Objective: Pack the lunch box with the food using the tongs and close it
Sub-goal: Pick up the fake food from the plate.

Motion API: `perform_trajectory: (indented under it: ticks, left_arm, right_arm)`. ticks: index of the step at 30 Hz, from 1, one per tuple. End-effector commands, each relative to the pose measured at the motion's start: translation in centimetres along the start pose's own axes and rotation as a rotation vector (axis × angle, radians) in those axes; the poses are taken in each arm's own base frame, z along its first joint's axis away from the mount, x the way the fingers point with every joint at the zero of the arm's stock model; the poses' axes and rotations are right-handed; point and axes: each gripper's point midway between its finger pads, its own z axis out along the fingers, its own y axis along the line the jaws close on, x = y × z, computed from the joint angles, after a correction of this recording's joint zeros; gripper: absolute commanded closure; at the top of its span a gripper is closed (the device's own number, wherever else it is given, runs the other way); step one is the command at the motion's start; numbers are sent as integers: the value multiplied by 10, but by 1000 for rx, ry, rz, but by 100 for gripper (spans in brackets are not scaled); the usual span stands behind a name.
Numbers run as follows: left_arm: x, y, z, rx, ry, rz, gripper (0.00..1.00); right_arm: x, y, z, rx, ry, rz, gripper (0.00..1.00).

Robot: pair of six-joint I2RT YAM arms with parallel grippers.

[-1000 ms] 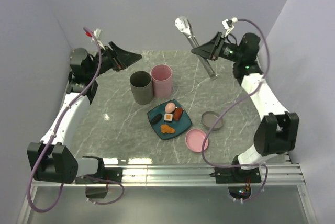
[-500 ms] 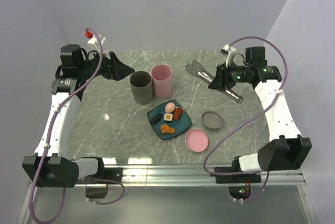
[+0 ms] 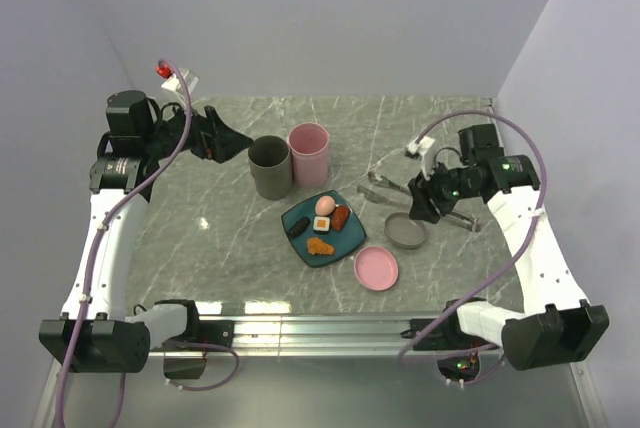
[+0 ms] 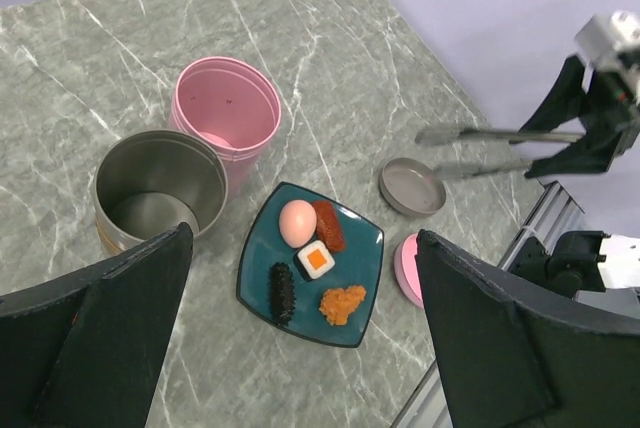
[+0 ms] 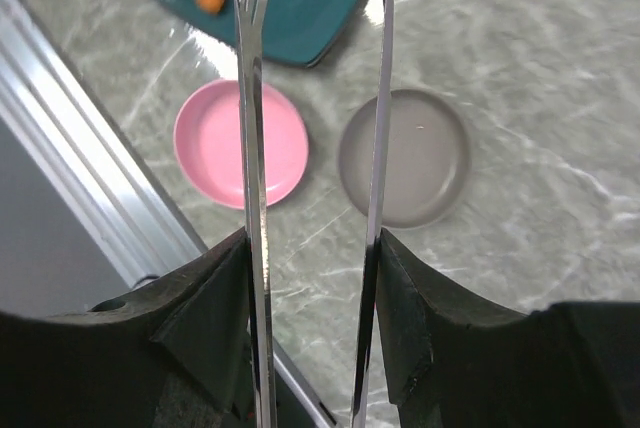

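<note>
The food lies on a teal plate (image 3: 352, 236): pink egg (image 4: 297, 221), red-brown sausage (image 4: 328, 225), white-and-orange block (image 4: 315, 259), dark piece (image 4: 281, 293) and orange nugget (image 4: 343, 303). The lunch box is two open round tins, grey (image 3: 270, 166) and pink (image 3: 309, 152), standing behind the plate. My right gripper (image 3: 432, 200) is part open around the silver tongs (image 3: 392, 191); both arms (image 5: 250, 98) are pressed between its fingers (image 5: 200, 308). The tong tips point toward the plate. High at the back left, my left gripper (image 3: 225, 140) is open and empty.
A grey lid (image 3: 406, 230) lies just below the tongs, right of the plate. A pink lid (image 3: 376, 268) lies in front of it, near the table's front rail (image 3: 380, 323). Walls close off the back and both sides.
My right arm has brought the tongs down from high at the back to low over the grey lid. The left arm has pulled back to the left, and its jaws stay wide.
</note>
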Motion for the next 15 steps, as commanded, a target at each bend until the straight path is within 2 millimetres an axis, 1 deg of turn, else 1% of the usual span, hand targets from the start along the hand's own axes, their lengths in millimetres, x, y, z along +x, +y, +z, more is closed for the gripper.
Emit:
perform_trajectory:
  ticks: [1, 2, 5, 6, 8, 9, 10, 11, 12, 13, 15]
  left_arm:
    - [-5, -6, -7, 2, -24, 57, 1]
    - [-6, -1, -11, -20, -29, 47, 1]
    - [-3, 2, -14, -28, -19, 36, 1]
    - [0, 3, -15, -35, -11, 36, 1]
    - [1, 5, -16, -44, -3, 32, 1]
    - [0, 5, -18, -47, 0, 33, 1]
    - [0, 6, -18, -50, -2, 32, 1]
    - [-1, 6, -18, -50, -3, 33, 1]
    - [-1, 6, -19, -51, -6, 35, 1]
    - [-1, 6, -19, -49, -5, 35, 1]
    - [-2, 5, -19, -49, -9, 35, 1]
  right_arm:
    - [5, 11, 8, 1, 32, -106, 44]
    - [3, 18, 13, -21, 38, -141, 44]
    - [4, 32, 19, -67, 54, -197, 45]
    - [4, 43, 23, -103, 66, -234, 45]
    - [10, 54, 29, -138, 88, -264, 45]
    - [10, 63, 35, -163, 93, -299, 45]
    - [14, 67, 40, -175, 106, -301, 45]
    - [15, 72, 44, -189, 112, -308, 45]
    - [13, 72, 49, -183, 112, -324, 45]
    - [15, 80, 54, -204, 122, -349, 45]
    - [13, 82, 64, -201, 131, -359, 45]
